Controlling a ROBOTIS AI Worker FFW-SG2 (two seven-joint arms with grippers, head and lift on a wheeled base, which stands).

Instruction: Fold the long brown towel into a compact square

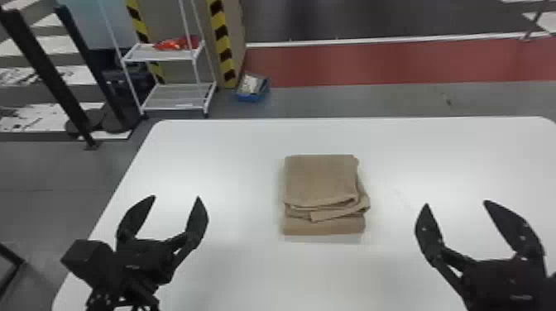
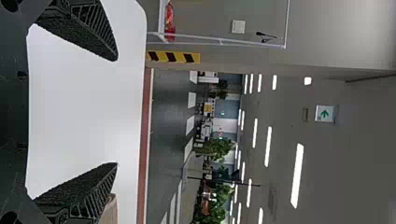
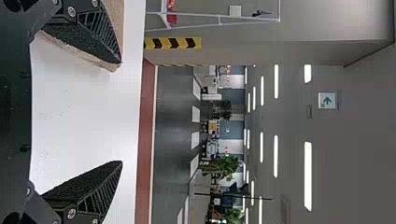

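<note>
1. The white table (image 1: 231,165) gives me a flat surface, which I judge is why the work lies here: folds can be squared and pressed against it.
2. Beyond it, on the floor, stands a white rack (image 1: 165,53). Its upper shelf carries something red (image 1: 178,43); I cannot tell what. It seems to play no part in my job.
3. My left hand (image 1: 176,197) hangs over the table to the left of the cloth, fingers spread apart, gripping nothing. My right hand (image 1: 456,203) is on the other side, spread likewise, with nothing between its fingers. Set so, one on each side, they seem placed to leave the folds undisturbed, yet near enough for a touch-up.
4. The brown towel (image 1: 320,182) lies on the table between my hands, touched by neither, folded into a thick, roughly square stack. I judge the folding nearly or wholly done.
5. Near the rack, a blue box (image 1: 250,98) sits on the floor with pale and darker items inside, too unclear to name.
6. Smallest is the loose end (image 1: 339,213) slanting across the near side of the stack. I might tuck it in, though a careless tug could open the layers.
</note>
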